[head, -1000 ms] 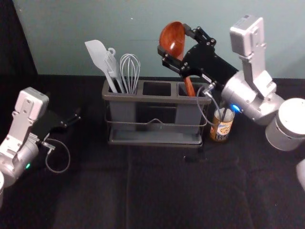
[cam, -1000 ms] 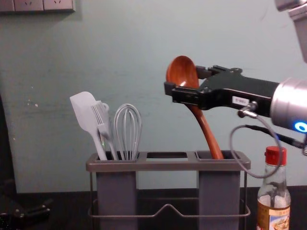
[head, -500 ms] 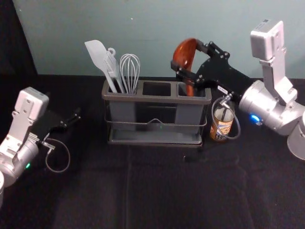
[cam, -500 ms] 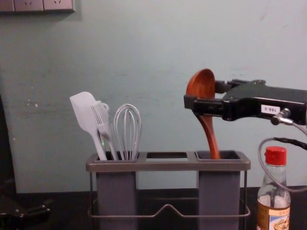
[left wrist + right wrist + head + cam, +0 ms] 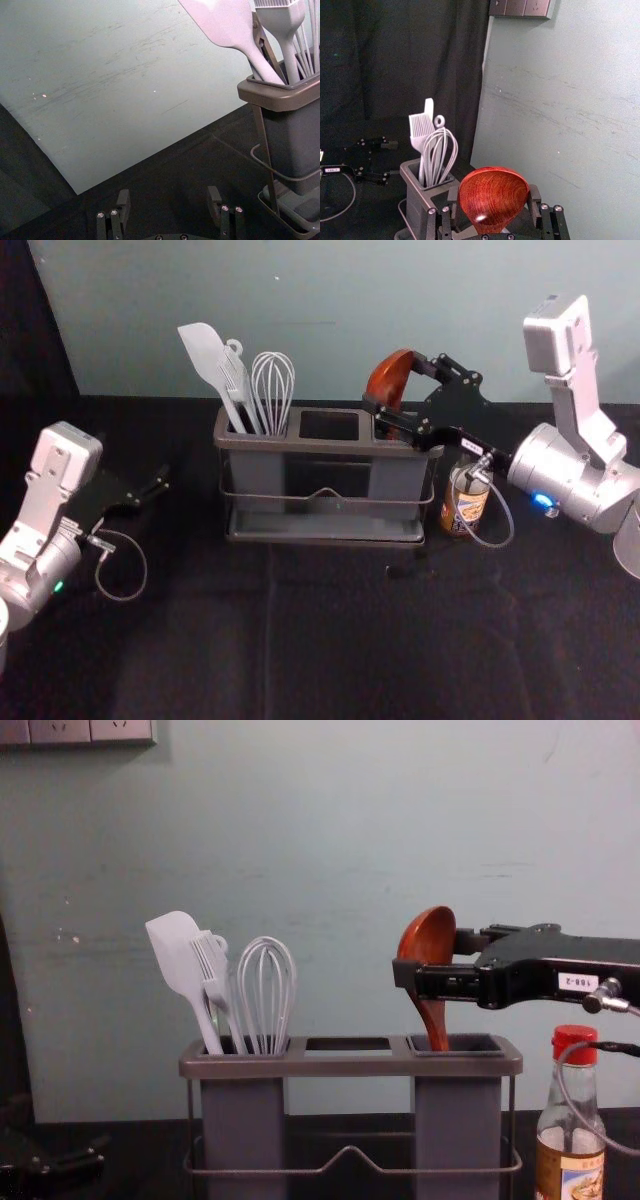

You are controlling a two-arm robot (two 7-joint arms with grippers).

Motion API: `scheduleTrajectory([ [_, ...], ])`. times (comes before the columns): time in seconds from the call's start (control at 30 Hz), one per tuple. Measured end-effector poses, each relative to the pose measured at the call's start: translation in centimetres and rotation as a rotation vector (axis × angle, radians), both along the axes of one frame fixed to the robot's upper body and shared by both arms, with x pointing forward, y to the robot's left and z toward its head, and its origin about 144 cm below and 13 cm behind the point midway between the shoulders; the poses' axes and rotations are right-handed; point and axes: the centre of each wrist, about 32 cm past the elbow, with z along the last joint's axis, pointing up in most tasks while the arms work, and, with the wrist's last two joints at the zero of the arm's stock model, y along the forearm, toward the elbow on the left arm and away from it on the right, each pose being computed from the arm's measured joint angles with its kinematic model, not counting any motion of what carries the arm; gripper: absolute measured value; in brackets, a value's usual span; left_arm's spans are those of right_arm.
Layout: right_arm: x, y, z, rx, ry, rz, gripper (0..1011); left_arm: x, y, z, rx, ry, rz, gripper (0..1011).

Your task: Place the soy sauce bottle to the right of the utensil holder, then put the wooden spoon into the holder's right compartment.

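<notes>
Right tool [image 5: 395, 383] above the right end of the utensil holder [image 5: 350, 1065], grasping the wooden spoon [image 5: 428, 938] at its bowl; in the right wrist view the bowl sits between the two fingers, one against each side. Spoon stands bowl up, tilted a little, its handle running down into the holder's right compartment [image 5: 458, 1120]; the bowl is above the rim. Lower end of the handle hidden inside, so I cannot tell whether it touches the bottom. Soy sauce bottle [image 5: 570, 1132] upright on the tabletop [image 5: 330, 640], just beside the holder on its right, red cap on. A cable [image 5: 508, 530] from the right arm loops in front of the bottle. Left compartment [image 5: 243, 1130] holds a spatula [image 5: 178, 945], a brush [image 5: 208, 960] and a whisk [image 5: 267, 990], all with heads up; the spatula leans outward to the left. Left tool [image 5: 145, 487] parked over the tabletop, left of the holder and well apart from it, released, its fingers spread in its own wrist view. Behind the holder, a plain wall [image 5: 280, 320]; in the chest view, a socket panel [image 5: 75, 730] at upper left.
</notes>
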Motion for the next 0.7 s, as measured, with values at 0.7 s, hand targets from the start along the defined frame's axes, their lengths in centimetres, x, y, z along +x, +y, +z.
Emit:
scheduleTrajectory([
  [0.7,-0.15,-0.04,-0.32,-0.01,0.007,-0.01,840,0.0,0.0,0.0,0.0,0.0,0.0,1005],
])
